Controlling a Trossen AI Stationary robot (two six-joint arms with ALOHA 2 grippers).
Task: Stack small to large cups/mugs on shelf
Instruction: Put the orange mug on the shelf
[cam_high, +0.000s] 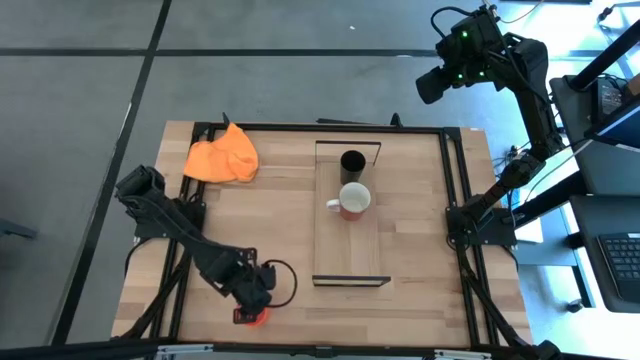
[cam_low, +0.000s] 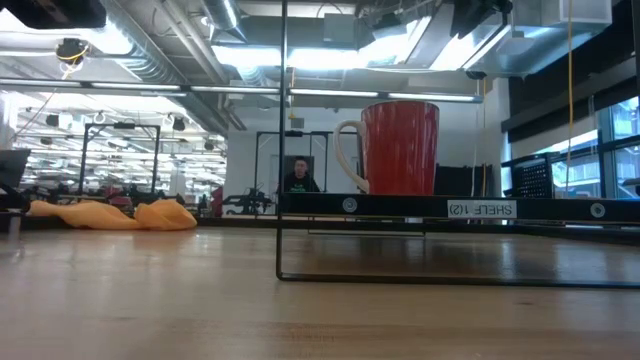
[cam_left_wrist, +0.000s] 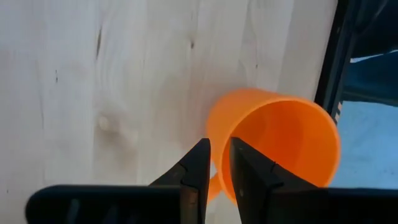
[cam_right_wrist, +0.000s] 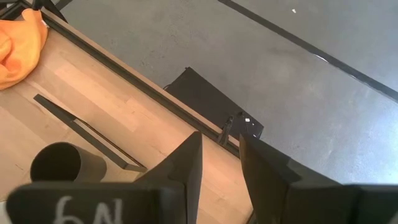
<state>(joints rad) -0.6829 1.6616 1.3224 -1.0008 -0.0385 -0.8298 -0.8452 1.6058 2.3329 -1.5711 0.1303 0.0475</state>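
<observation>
Near your table's front-left corner, the left gripper (cam_left_wrist: 216, 163) hovers over the small orange mug (cam_left_wrist: 273, 140), fingers almost together. It looks bright and smooth.

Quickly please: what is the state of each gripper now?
Left gripper: nearly shut, empty, above the orange mug rim.
Right gripper: nearly shut, empty, raised beyond the table.
</observation>
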